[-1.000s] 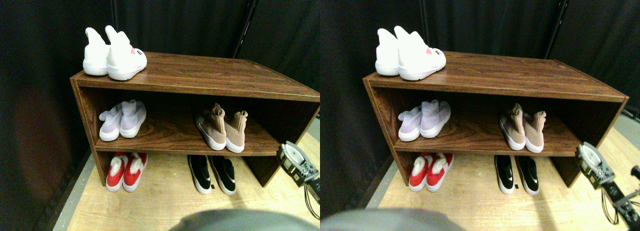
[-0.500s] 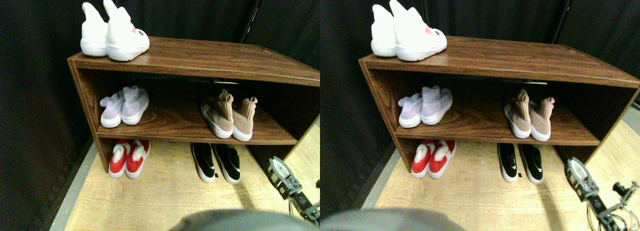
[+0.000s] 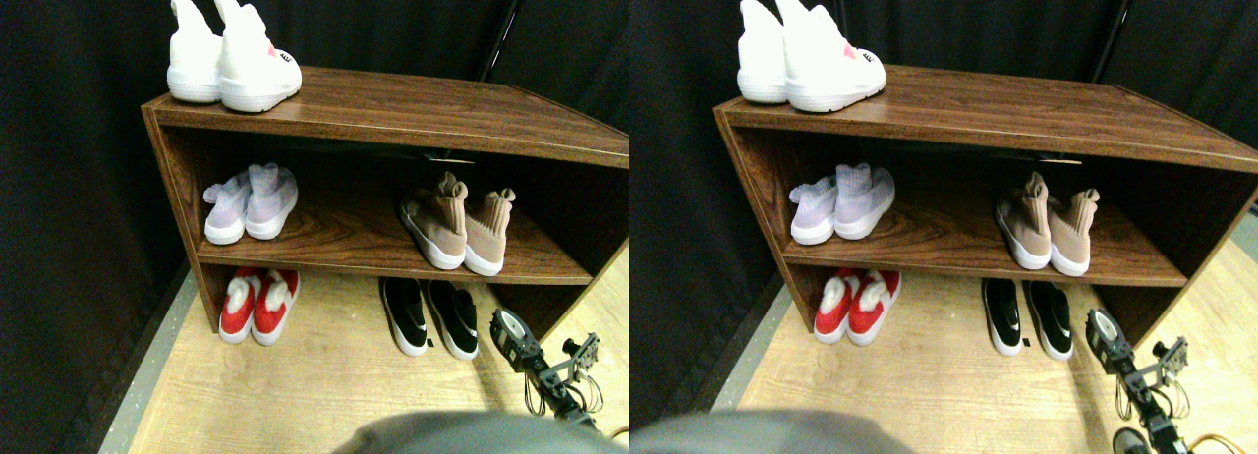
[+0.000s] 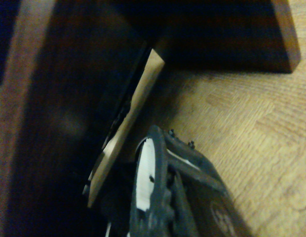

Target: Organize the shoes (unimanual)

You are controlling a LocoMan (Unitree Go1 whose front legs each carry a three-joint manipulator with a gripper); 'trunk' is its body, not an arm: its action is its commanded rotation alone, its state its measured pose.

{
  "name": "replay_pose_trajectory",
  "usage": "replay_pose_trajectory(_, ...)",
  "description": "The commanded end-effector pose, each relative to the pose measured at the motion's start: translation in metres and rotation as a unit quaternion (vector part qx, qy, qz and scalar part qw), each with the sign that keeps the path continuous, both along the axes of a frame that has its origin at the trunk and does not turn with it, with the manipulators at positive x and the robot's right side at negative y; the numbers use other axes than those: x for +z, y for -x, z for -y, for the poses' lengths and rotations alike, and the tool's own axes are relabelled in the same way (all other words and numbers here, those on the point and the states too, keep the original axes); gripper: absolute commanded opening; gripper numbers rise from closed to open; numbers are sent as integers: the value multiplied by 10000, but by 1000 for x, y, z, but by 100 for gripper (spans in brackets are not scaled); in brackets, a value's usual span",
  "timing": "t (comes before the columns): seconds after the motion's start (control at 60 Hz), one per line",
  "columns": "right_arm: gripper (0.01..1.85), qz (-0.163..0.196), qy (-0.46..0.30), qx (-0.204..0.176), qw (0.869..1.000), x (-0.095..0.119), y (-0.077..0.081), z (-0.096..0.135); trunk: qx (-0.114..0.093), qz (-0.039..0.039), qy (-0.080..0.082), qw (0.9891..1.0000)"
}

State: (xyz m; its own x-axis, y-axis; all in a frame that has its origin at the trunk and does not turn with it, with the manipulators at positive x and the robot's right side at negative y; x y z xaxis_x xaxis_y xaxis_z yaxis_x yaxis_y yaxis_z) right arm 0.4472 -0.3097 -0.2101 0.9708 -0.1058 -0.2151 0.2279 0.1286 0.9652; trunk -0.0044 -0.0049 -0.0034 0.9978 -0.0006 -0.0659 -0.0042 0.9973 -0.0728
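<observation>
Right gripper (image 3: 511, 331) low over floor (image 3: 324, 395), just right of black shoes (image 3: 429, 316) under shelf (image 3: 393, 257); jaw opening cannot be told. Tan shoes (image 3: 457, 225) on middle shelf.

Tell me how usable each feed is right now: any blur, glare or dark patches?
Stereo pair view: mostly sharp and evenly lit; the white shoes on top are overexposed, the shelf casts deep shadow under its top board, and its edges bow from the wide lens. Wrist view: dim and soft, most of it lost in dark wood; only the floor is readable, and the right gripper is blurred.
</observation>
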Motion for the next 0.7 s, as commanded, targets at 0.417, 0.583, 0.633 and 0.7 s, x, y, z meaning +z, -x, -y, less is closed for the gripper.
replay_pose_trajectory(0.417,6,-178,-74,-352,9992,-18,-31,14,159,-60,113,9998)
replay_pose_trajectory(0.583,6,-238,-139,-315,9991,-22,-33,6,209,-47,127,9997)
replay_pose_trajectory(0.633,6,-233,-104,-274,9993,-23,-34,3,209,-47,127,9997)
replay_pose_trajectory(0.7,6,-225,-129,-219,9994,-23,-36,-1,209,-47,127,9997)
